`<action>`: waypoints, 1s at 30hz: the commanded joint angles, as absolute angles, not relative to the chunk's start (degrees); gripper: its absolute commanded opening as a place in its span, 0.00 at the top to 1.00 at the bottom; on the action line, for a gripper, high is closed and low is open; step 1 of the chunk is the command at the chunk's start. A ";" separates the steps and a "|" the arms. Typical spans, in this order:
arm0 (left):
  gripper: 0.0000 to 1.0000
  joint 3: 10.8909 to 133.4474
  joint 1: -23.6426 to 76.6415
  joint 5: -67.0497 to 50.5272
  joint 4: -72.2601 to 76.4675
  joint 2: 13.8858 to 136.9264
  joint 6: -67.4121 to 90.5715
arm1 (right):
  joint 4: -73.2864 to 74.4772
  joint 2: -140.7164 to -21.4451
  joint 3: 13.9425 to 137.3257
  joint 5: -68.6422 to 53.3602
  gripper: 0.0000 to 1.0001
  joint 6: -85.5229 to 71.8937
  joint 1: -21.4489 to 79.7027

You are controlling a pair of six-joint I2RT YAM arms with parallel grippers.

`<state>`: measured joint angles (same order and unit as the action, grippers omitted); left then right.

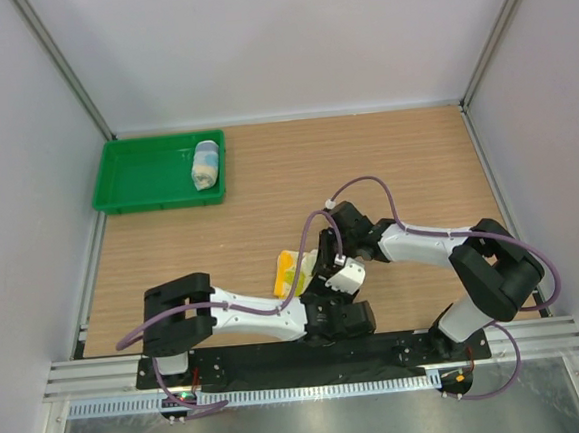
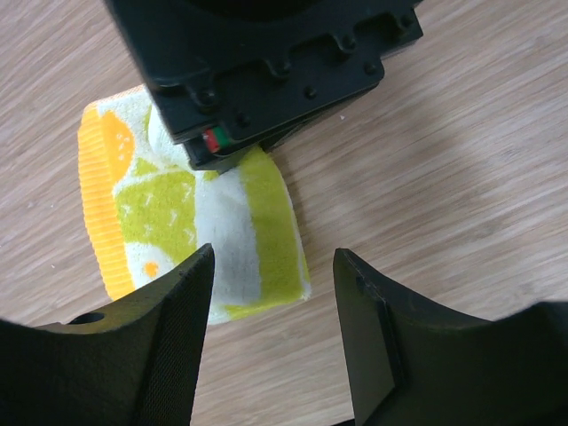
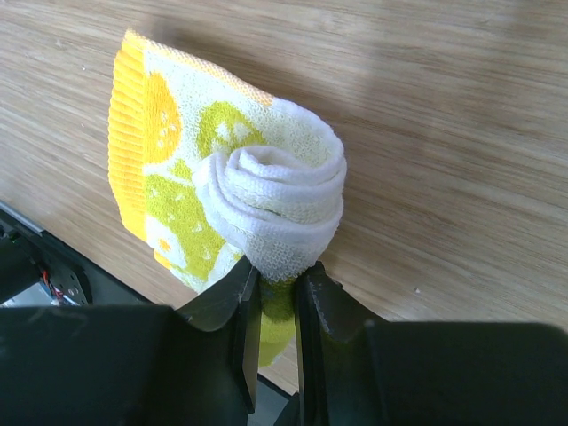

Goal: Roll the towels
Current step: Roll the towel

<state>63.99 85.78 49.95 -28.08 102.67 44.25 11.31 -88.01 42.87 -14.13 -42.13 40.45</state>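
The yellow-green and white towel (image 1: 292, 272) lies near the front of the table, partly rolled. Its rolled white end (image 3: 271, 191) is pinched by my right gripper (image 3: 277, 275), which is shut on it. The flat remainder, with the orange edge and prints (image 3: 142, 160), spreads on the wood to the left in the right wrist view. My left gripper (image 2: 273, 266) is open just before the towel's near corner (image 2: 257, 257), touching nothing. The right gripper's black body (image 2: 266, 71) sits over the towel's far part in the left wrist view. The light blue and white towel (image 1: 205, 164) lies rolled in the tray.
A green plastic tray (image 1: 146, 175) stands at the back left against the wall. White walls close in the table on three sides. Both arms cross near the front middle, by the black base rail (image 1: 280, 356).
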 commanded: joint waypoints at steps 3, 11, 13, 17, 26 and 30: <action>0.43 65.48 86.13 51.94 -24.26 105.29 42.36 | 12.13 -87.10 43.51 -15.82 0.83 -41.66 40.96; 0.41 64.07 86.04 51.86 -24.79 108.01 44.56 | 12.13 -86.49 43.24 -16.70 0.83 -41.84 40.96; 0.41 64.07 86.04 50.89 -24.79 108.98 44.73 | 11.87 -86.48 42.98 -16.70 0.83 -42.10 40.96; 0.45 63.55 86.04 49.31 -24.26 110.30 45.44 | 11.78 -86.66 43.07 -17.14 0.83 -42.28 40.96; 0.94 58.63 85.96 47.37 -21.97 110.04 47.90 | 11.95 -87.01 43.42 -18.02 0.83 -42.27 40.87; 1.00 57.40 85.96 47.02 -21.36 108.90 48.16 | 11.95 -87.36 43.51 -17.84 0.82 -42.45 40.96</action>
<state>60.47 86.06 52.58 -22.26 108.25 44.62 11.31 -88.01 42.87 -16.25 -42.15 40.45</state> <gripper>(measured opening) 0.047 0.235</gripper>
